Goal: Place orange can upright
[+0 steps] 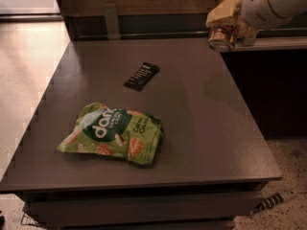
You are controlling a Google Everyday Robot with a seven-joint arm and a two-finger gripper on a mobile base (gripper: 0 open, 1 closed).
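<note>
My gripper (225, 25) is at the top right, raised above the far right corner of the dark table (192, 128). It is shut on the orange can (221, 38), which hangs tilted with its silver end facing down and toward the camera. Most of the can's body is hidden between the fingers. The can's shadow falls on the table below it.
A green snack bag (115, 134) lies flat near the table's front left. A flat black wrapped bar (141, 75) lies near the middle back. A dark wall and ledge run behind the table; the table's right edge drops to speckled floor.
</note>
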